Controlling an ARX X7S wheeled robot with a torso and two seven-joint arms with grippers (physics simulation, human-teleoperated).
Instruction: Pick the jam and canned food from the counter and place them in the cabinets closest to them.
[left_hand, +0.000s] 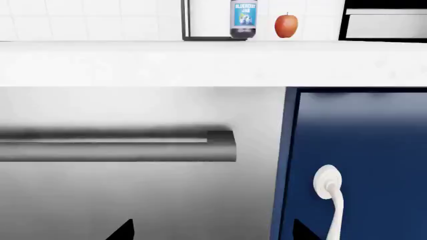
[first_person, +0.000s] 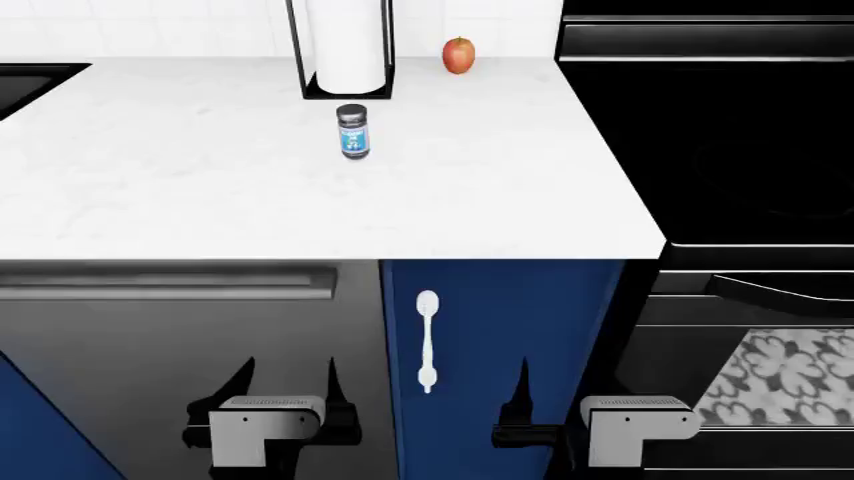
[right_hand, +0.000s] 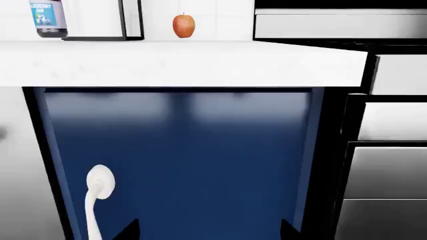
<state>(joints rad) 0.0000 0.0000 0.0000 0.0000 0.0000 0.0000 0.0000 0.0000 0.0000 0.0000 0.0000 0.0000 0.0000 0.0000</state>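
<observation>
The jam (first_person: 352, 131), a small jar with a black lid and blue-and-white label, stands upright on the white counter (first_person: 200, 190), in front of the paper towel holder. It also shows in the left wrist view (left_hand: 243, 19) and the right wrist view (right_hand: 48, 17). The canned food is out of view. My left gripper (first_person: 288, 378) is open and empty below the counter edge, facing the grey appliance front; in its wrist view (left_hand: 213, 230) only the two dark tips show. My right gripper (first_person: 574, 390) is open and empty, facing the blue cabinet door (right_hand: 187, 160).
A blue cabinet door with a white handle (first_person: 427, 340) sits under the counter. A grey appliance front with a bar handle (first_person: 160, 285) is left of it. A black oven (first_person: 747, 200) stands at the right. A paper towel holder (first_person: 347, 45), red apple (first_person: 458, 55) and sink corner (first_person: 34, 85) are at the back.
</observation>
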